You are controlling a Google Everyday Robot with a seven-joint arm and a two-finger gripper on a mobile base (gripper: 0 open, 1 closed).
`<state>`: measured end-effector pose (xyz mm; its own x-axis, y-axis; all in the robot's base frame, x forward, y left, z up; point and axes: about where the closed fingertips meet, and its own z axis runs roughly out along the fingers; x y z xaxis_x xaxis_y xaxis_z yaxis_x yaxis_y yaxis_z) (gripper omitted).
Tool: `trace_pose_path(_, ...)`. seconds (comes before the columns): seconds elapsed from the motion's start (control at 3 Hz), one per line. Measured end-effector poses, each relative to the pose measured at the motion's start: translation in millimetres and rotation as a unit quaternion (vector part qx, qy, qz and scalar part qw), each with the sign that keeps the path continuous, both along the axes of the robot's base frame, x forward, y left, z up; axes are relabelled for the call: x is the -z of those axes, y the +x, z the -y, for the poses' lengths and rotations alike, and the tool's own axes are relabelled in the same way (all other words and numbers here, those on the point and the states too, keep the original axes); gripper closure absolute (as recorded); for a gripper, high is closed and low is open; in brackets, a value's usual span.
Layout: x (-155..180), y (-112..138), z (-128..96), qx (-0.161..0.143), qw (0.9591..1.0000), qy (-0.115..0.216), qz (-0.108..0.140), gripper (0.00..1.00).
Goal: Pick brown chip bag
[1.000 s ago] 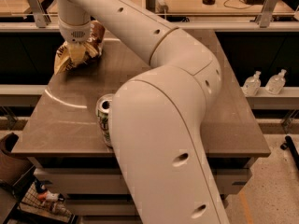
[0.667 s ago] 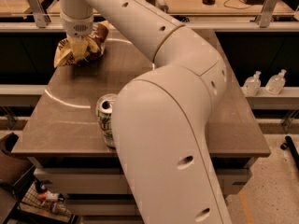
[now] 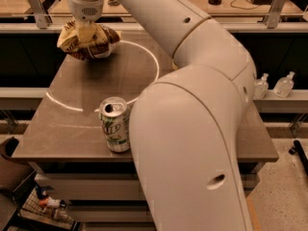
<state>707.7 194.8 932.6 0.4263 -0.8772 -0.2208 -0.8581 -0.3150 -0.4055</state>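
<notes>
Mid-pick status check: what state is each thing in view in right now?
hand: above the far left corner of the table, shut on the brown chip bag.
brown chip bag: crumpled, apparently lifted clear of the tabletop.
soda can: upright near the front edge, top opened.

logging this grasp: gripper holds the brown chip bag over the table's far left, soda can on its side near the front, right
No: the camera view shows the soda can upright, not on its side. The gripper does hold the brown chip bag over the table's far left.
</notes>
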Motion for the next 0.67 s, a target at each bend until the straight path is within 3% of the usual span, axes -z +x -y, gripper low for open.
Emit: trace_pose_path(0.67,-34,6,24,-0.004,0.9971,0.063,0.043,1.00)
